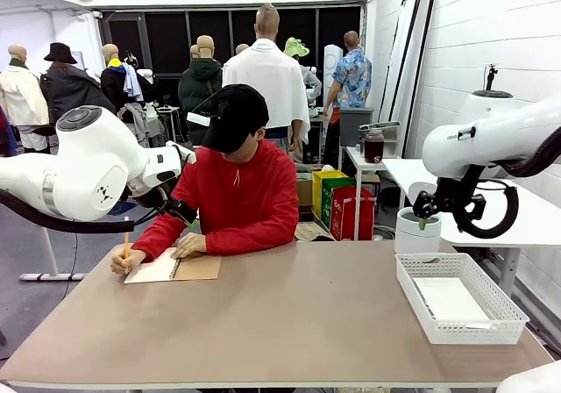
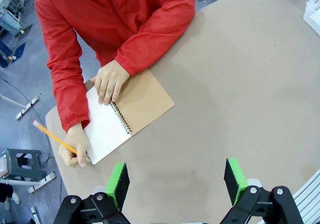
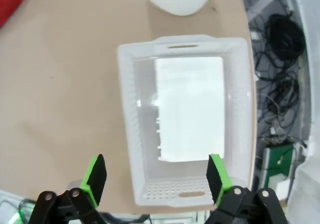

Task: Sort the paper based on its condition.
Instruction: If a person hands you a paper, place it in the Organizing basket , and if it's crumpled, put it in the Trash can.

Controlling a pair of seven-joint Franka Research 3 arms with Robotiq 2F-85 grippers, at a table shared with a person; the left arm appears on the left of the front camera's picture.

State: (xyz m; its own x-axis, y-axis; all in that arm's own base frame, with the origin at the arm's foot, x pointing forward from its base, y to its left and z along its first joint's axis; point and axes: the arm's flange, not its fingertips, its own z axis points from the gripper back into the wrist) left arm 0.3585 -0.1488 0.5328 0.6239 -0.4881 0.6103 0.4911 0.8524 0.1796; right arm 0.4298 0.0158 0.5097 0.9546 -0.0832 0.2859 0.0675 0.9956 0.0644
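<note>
Sitting at the far side of the counter, a person in a red top writes with a pencil in a spiral notebook at the robot's left. At the right end stands a white basket with the paper lying flat inside it, and a white bin stands just beyond. The left arm is raised near the person's elbow. The right pincer hangs above the bin and basket.

From the left wrist, the left pincer is spread wide and empty over bare counter. Beyond it, one hand rests on the notebook's white page while the other hand holds the pencil.

From the right wrist, the right pincer is spread wide, holding nothing, above the near end of the basket. The paper lies flat on the basket's floor, and the bin is past the far rim.
</note>
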